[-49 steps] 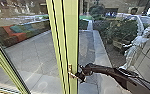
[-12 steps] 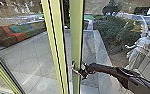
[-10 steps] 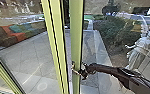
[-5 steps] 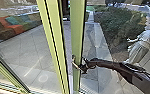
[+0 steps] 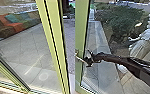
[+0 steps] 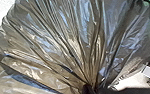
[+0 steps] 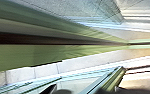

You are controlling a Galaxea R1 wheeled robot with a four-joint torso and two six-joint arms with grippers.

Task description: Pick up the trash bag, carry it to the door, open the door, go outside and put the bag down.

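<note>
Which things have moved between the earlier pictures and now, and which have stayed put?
The green-framed door has swung outward, away from the post, leaving a gap with paving showing through. The right pincer has gone outward with the handle and is still at it. The post and coloured seating stayed where they were.

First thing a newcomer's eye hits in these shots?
Probably the yellow-green door in the middle of the head view, ajar beside its post, with the robot's right gripper at the handle. Next, the shiny trash bag looming large in the left wrist view, its folds gathered to one point. Then the orange, teal and brown seating beyond the glass at the head view's left.
</note>
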